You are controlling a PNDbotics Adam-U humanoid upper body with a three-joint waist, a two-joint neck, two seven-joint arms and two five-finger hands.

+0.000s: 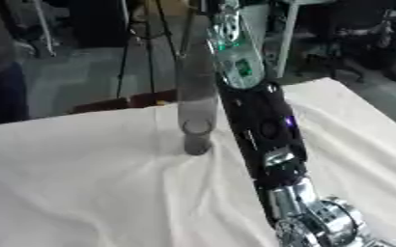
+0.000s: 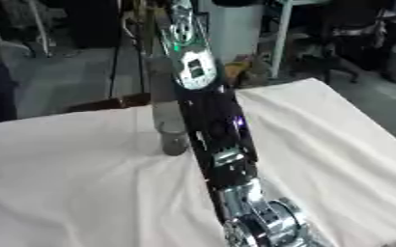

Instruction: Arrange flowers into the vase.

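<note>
vase (image 1: 196,126) stands empty on the cloth-covered counter (image 1: 83,183); no flowers visible, right arm (image 1: 265,130) reaches past it, neither hand in view.

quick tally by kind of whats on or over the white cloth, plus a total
vase: 1, tall, grey, see-through, upright on the cloth
white cloth: 1, wrinkled, covering the table
robot arm: 1, black and silver, reaching up past the vase from the lower right; its hand is out of view
flowers: 0 visible
total: 3
</note>
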